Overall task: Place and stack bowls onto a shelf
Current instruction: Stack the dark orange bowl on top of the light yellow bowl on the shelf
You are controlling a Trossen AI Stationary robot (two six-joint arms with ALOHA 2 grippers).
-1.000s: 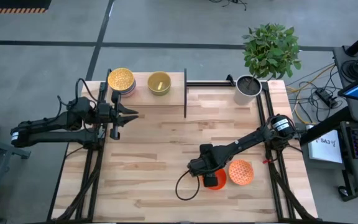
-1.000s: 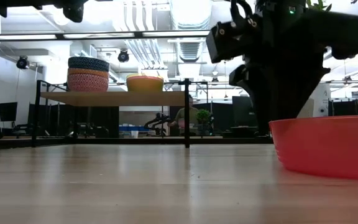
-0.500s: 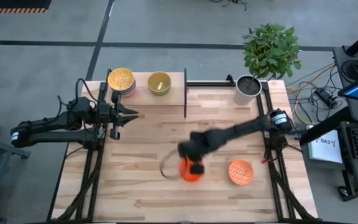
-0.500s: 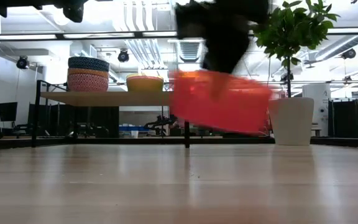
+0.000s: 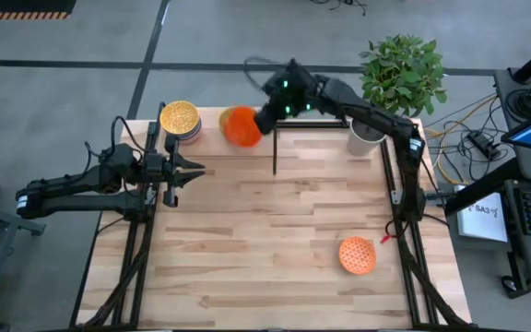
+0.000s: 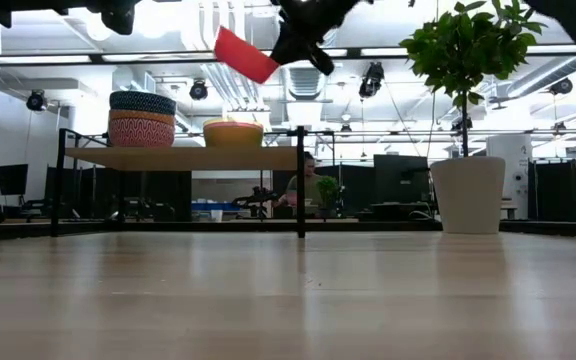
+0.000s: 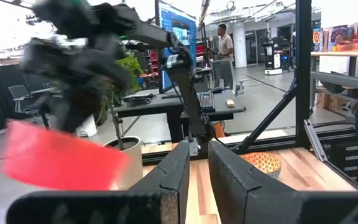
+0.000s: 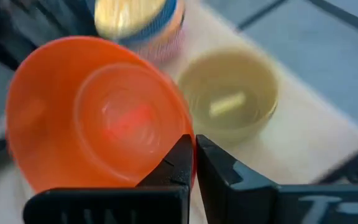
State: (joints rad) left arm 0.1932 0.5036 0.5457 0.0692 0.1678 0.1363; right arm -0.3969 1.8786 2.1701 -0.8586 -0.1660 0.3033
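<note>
My right gripper [image 5: 264, 118] is shut on a red-orange bowl [image 5: 241, 126] and holds it high over the far edge of the table, above the shelf [image 6: 183, 157]. On the shelf a yellow bowl [image 5: 236, 123] stands by its base directly under the held bowl. To its left is a stack of bowls [image 5: 180, 120] with a speckled yellow one on top. A speckled orange bowl [image 5: 357, 255] rests on the table at the near right. At the table's left, my left gripper [image 5: 196, 171] hangs with a narrow gap between its fingers and nothing in it. My right gripper pinches the red-orange bowl's rim [image 8: 185, 140], one finger inside the bowl and one outside. The bowl is lifted clear and tilted [image 6: 246, 55], well above the yellow bowl [image 6: 233, 133], with its hollow turned toward the wrist camera.
A white plant pot [image 5: 369, 132] with a leafy plant [image 5: 402, 74] stands at the far right corner. The shelf's black post [image 5: 275, 138] and bar [image 5: 312, 122] run along the far edge. A person [image 6: 303, 185] sits in the room beyond.
My right gripper has taken the red-orange bowl off the table at the near right. It has swung it up, toward the far edge and to the left, to above the shelf. The bowl stood level on the table and now hangs tilted, high in the air.
</note>
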